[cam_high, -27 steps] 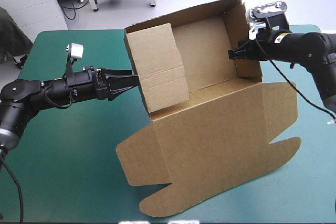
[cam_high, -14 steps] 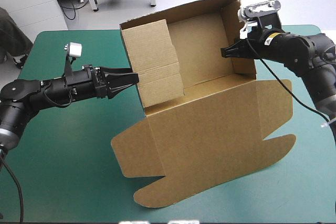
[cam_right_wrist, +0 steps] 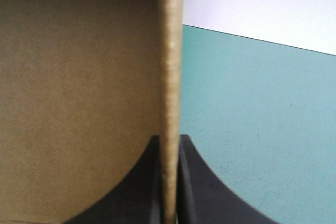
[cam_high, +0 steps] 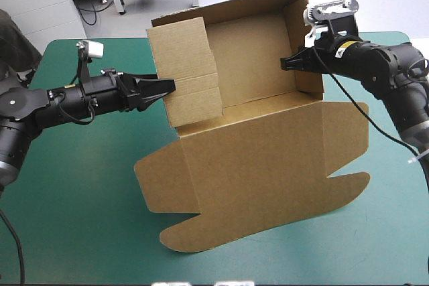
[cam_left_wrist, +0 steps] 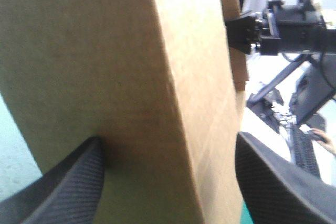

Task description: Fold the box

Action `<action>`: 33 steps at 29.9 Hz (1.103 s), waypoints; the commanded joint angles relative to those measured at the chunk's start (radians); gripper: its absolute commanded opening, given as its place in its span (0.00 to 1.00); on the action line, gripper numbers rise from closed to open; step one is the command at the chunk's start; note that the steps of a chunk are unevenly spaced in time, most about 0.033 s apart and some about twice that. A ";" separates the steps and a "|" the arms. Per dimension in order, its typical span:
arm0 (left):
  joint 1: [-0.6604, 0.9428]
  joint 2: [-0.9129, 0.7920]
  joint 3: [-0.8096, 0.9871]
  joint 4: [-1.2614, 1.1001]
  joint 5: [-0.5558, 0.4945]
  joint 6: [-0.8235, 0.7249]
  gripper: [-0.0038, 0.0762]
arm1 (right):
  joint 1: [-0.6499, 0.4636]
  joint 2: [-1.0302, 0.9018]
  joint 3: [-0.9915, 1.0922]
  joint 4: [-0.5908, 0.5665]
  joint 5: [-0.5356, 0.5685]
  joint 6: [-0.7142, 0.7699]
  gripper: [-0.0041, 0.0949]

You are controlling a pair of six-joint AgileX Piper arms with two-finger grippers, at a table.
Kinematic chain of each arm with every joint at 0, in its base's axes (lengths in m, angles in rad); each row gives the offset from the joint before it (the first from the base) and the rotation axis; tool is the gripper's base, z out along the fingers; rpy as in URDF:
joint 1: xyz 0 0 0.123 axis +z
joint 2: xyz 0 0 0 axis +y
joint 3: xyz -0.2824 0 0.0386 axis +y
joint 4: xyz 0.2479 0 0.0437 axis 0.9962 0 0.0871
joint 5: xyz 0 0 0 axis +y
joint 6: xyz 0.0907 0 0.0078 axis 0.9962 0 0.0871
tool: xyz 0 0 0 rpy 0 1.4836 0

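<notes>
Brown corrugated-board box (cam_high: 268,159) looks light, stiff (bends at creases); right fingers (cam_right_wrist: 126,198) pinch its wall edge, left fingers (cam_left_wrist: 68,192) spread, seemingly straddling another.

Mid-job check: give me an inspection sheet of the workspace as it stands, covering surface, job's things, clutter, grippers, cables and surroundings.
Surface: teal-green cover, bare round the box.
Job's things: box, brown, an open tray with walls raised, lid flat toward the near edge.
Clutter: nothing seen.
Grippers: left gripper open, astride the box's left wall; right gripper shut on the box's right wall.
Cables: black ones along both arms, more by the cabinet beyond the table.
Surroundings: white cabinet and white stand legs beyond the table.
</notes>
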 commanded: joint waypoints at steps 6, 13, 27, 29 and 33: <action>-0.231 0.007 -0.323 0.632 -0.197 -0.551 0.62 | 0.000 -0.033 -0.027 0.018 -0.111 0.049 0.02; -0.425 0.086 -0.460 1.077 -0.206 -0.890 0.61 | 0.000 -0.033 -0.027 0.012 -0.118 0.081 0.02; -0.629 0.158 -0.504 1.619 -0.248 -1.345 0.48 | 0.000 -0.014 -0.027 -0.013 -0.178 0.141 0.02; -0.629 0.170 -0.504 1.622 -0.249 -1.367 0.44 | 0.000 -0.014 -0.027 -0.013 -0.169 0.139 0.02; -0.629 0.190 -0.504 1.630 -0.273 -1.402 0.31 | 0.000 -0.014 -0.027 -0.013 -0.153 0.136 0.02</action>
